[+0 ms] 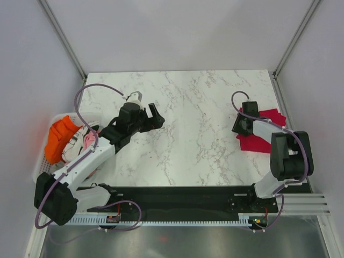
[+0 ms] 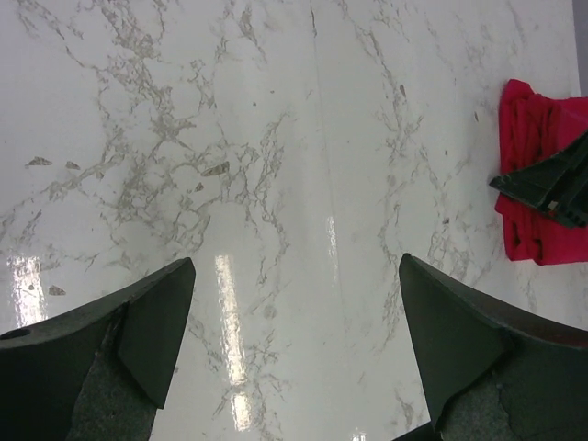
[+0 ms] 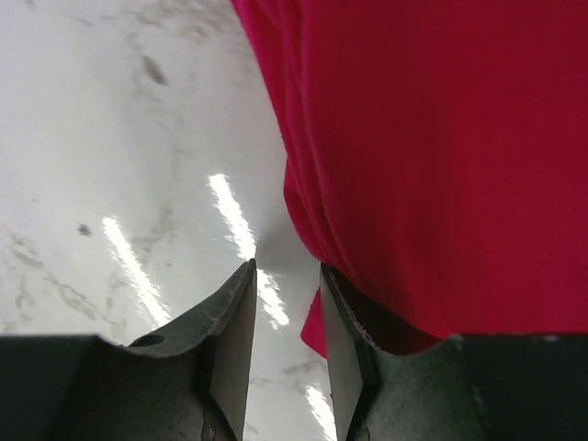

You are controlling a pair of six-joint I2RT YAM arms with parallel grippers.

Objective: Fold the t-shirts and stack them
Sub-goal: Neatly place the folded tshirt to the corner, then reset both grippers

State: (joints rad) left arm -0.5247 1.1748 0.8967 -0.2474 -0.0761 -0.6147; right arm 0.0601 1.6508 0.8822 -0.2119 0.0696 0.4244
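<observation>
While the left gripper [image 2: 296, 260] gapes wide, the right gripper [image 3: 287, 266] — jaws narrow, grip unclear — sits against the t-shirts [image 3: 441, 138].

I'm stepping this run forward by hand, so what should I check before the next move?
1. Left gripper open, nothing in it: ok.
2. Left gripper over bare table: ok.
3. Right gripper at edge of shirts: ok.
4. Cloth caught between right gripper's jaws: cannot tell.
5. Both grippers far apart: ok.
</observation>
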